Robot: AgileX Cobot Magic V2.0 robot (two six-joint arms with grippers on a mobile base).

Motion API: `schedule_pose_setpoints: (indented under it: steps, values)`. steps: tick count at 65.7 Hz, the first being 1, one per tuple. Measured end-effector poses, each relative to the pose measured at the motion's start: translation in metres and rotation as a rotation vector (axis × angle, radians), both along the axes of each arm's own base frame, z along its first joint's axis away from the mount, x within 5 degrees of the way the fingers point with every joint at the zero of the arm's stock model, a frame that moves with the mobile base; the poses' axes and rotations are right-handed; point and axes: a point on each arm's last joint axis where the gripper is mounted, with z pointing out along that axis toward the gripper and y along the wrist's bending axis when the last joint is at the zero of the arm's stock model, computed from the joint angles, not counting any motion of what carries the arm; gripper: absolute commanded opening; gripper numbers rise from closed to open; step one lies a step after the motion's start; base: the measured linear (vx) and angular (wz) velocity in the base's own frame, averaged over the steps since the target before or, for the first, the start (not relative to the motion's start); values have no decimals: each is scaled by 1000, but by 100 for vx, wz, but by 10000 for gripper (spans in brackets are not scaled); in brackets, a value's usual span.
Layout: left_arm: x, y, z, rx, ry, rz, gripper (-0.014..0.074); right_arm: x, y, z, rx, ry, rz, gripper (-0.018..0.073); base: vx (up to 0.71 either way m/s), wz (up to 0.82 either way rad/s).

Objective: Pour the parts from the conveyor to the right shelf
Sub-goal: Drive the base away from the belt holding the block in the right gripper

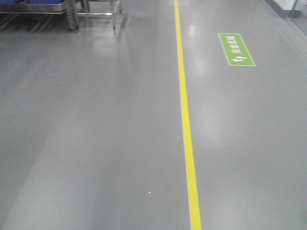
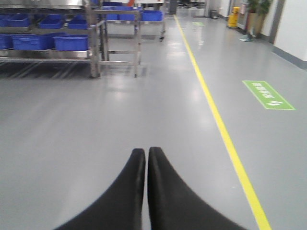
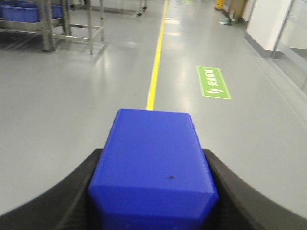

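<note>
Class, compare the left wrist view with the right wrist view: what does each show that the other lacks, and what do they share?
Only the left wrist view: the left hand, shut and empty. Only the right wrist view: the right hand clamped on a blue block. Both: the grey floor, yellow line, green floor sign, and steel rack with blue bins.

Left gripper (image 2: pixel 146 151): lower centre of the left wrist frame, 2 black fingers pressed together tip to tip. Right gripper (image 3: pixel 151 160): bottom of the right wrist frame, 2 fingers clamped against both sides of a blue part (image 3: pixel 152 139).
</note>
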Motion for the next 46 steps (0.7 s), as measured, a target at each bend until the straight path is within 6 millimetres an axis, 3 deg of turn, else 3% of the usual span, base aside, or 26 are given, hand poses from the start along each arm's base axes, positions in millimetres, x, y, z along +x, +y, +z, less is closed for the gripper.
schedule_pose_setpoints:
  steps: [46]
  values:
    - [0, 0, 0, 0, 0, 0, -6, 0, 0, 0, 0, 0, 0, -5, -5, -34]
